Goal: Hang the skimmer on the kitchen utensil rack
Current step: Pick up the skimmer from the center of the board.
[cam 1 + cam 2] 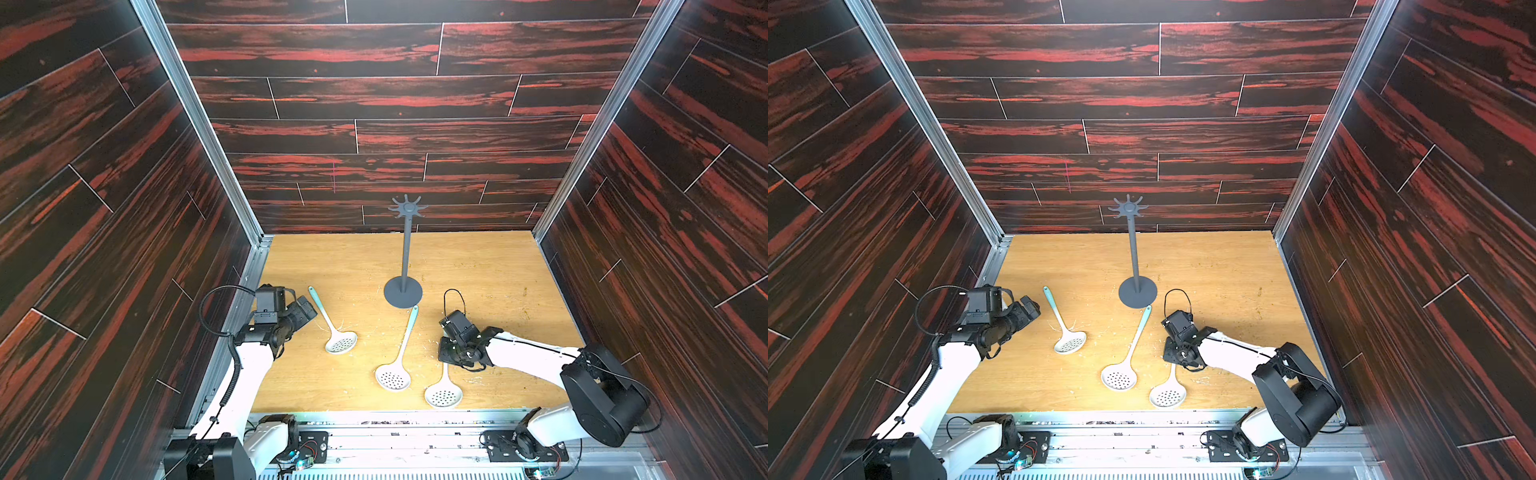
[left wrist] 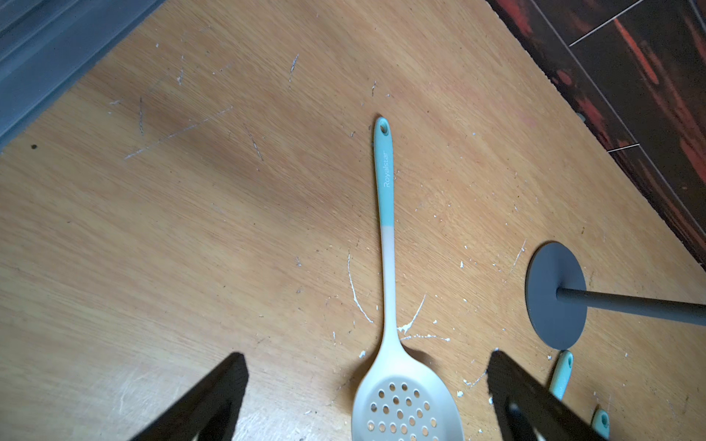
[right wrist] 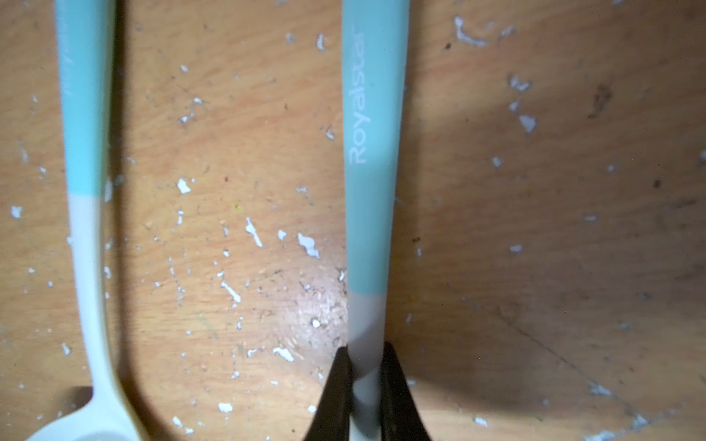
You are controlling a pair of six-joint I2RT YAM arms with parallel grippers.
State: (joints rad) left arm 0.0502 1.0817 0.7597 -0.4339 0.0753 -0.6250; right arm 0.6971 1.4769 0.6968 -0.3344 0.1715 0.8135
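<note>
In both top views the right gripper (image 1: 446, 359) hides the handle of the skimmer (image 1: 443, 395); the kitchen utensil rack (image 1: 406, 253) stands upright behind, a second skimmer (image 1: 392, 377) just beside its base. The left wrist view cuts off the rack's crown; the left gripper (image 2: 367, 359) gapes over a third skimmer (image 2: 386, 267); only the right wrist view shows fingers (image 3: 336, 389) pinching the skimmer's handle.

— Any writing?
— "Royalstar", white, on the left skimmer (image 2: 386, 183), along its teal handle.
— Elsewhere?
— Same word on the right skimmer (image 3: 372, 152); print on the middle skimmer (image 3: 82, 114) is blurred.
</note>
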